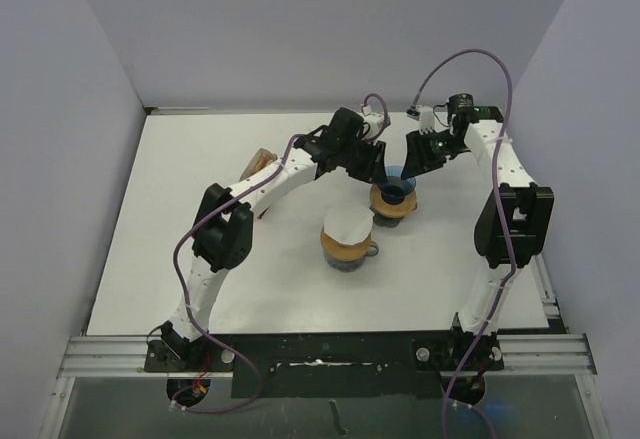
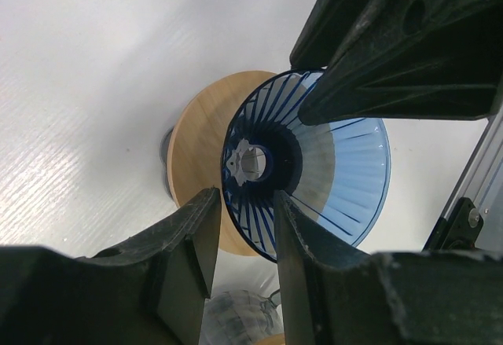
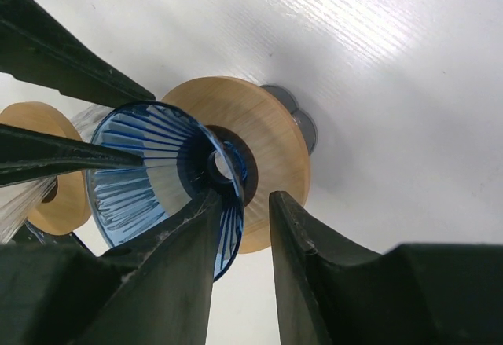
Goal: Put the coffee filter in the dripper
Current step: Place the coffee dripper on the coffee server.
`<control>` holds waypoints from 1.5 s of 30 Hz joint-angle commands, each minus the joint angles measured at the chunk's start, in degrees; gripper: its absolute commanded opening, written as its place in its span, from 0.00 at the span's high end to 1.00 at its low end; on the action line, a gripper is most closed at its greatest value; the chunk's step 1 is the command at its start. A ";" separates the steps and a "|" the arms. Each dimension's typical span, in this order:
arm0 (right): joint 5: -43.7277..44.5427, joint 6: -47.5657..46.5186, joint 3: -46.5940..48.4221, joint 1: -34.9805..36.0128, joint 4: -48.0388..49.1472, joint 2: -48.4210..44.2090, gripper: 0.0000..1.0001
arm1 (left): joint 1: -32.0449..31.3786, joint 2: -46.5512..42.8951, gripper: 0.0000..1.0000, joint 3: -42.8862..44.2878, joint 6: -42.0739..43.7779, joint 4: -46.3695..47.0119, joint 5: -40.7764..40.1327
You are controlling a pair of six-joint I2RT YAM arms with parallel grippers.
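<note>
White paper coffee filter (image 1: 345,227) rests on a wood-collared glass vessel (image 1: 349,257), near the blue ribbed plastic dripper (image 1: 397,191) and not in it. The dripper stands on a wooden disc (image 2: 192,156).

Wrist views only: left gripper (image 2: 244,197) and right gripper (image 3: 244,200) are each narrowly parted astride the dripper rim. Cannot tell if either is pinching it.

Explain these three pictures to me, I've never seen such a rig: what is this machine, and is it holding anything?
Two robot arms are bolted at the near edge of a white table. The wide picture looks down from above; the other two come from a camera on each wrist. On the table stand a blue dripper on a wood-ringed base and a second vessel topped with a white filter. The left gripper and right gripper each straddle the dripper's rim, jaws apart.
</note>
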 commanded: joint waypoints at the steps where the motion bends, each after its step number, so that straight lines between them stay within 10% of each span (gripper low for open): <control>1: 0.12 -0.13 -1.38 -0.31 0.51 -5.57 0.67 | -0.30 -3.12 0.68 2.13 -0.75 1.02 1.25; 45: 1.16 0.32 -7.53 -0.36 3.63 -6.22 0.83 | -1.13 -2.09 0.96 1.55 -1.70 1.06 0.92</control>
